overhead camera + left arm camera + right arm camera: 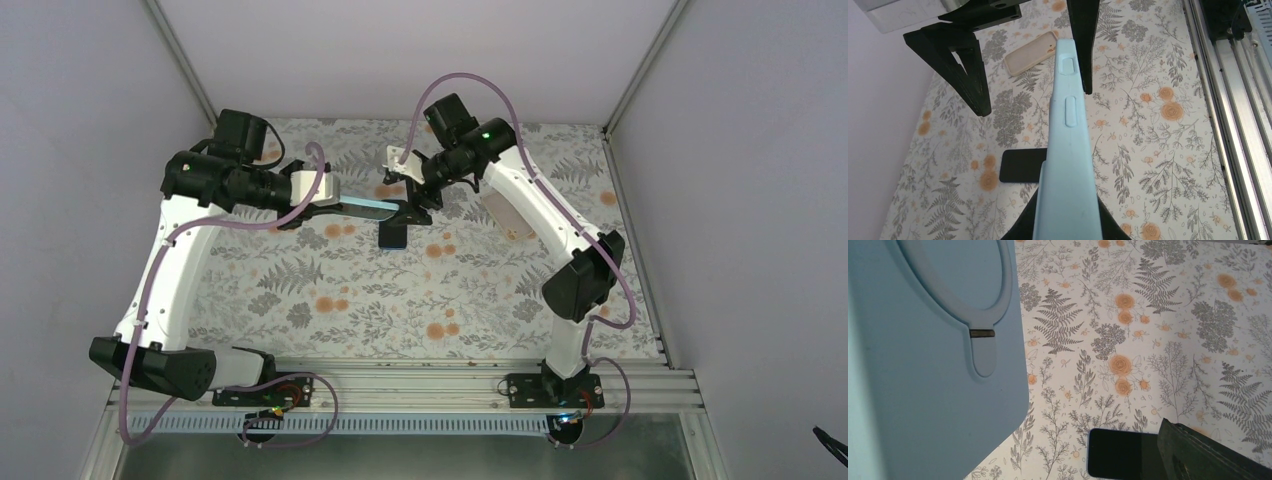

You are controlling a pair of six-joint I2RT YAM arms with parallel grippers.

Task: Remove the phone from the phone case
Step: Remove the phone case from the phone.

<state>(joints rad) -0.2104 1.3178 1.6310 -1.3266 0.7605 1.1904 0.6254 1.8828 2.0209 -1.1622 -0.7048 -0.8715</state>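
The left hand [1065, 231] is clamped on the near end of the light-blue phone case [1068, 150], holding it edge-up above the counter [1158, 150]. The phone is seated inside: its dark screen shows in the top view. The right hand [1034, 99] is spread wide and empty, straddling the far end, one finger [1083, 50] just beside the rim. It should pinch only the soft lip at a corner and peel it back, not squeeze both faces. A black phone [1020, 165] lies on the counter beneath: mind a drop
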